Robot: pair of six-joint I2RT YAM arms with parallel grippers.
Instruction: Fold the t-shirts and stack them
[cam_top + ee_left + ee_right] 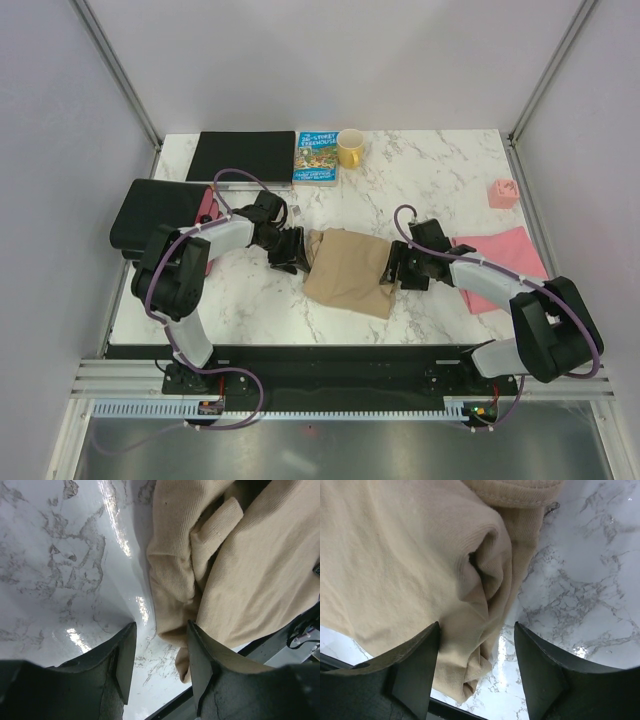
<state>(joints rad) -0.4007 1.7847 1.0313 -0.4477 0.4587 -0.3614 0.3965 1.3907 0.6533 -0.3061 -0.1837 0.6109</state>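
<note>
A tan t-shirt [345, 272] lies bunched into a rough rectangle on the marble table, between my two grippers. My left gripper [290, 250] sits at its left edge. In the left wrist view the gripper [161, 625] is open, the tan t-shirt [240, 570] reaching its right finger [200, 655], with mostly bare marble in the gap. My right gripper [398, 268] is at the shirt's right edge. In the right wrist view it [476, 626] stands part open over a rolled fold of the tan t-shirt [395, 565], unpinched. A pink t-shirt [500, 262] lies flat under the right arm.
A black and pink drawer box [160, 215] stands at the table's left edge. Along the back are a black pad [240, 155], a book [317, 157] and a yellow mug [351, 148]. A small pink block [503, 192] sits far right. The table's front edge [300, 345] is close.
</note>
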